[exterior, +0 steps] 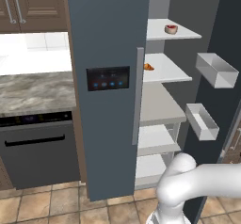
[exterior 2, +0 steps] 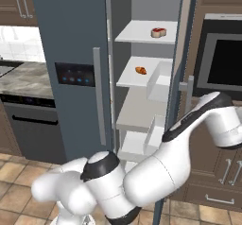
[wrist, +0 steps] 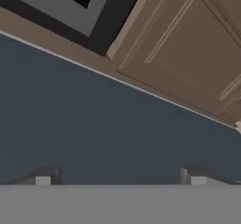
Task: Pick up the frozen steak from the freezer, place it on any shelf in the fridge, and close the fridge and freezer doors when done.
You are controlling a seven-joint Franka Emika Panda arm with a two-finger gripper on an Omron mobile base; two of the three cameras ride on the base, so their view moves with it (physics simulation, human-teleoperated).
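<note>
Your pincer (wrist: 120, 177) is released and empty against the open fridge door (wrist: 94, 124). Beyond and above it, the frozen steak (exterior: 171, 28) rests on the fridge's top shelf (exterior: 157, 30). The freezer door (exterior: 108, 124) looks shut, so 1 door is left.

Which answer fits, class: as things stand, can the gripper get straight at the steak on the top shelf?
Probably not yet. The frozen steak lies in plain sight on the shelf, but the open fridge door stands between: the hand is on its outer face, so the arm must come round its edge.
</note>
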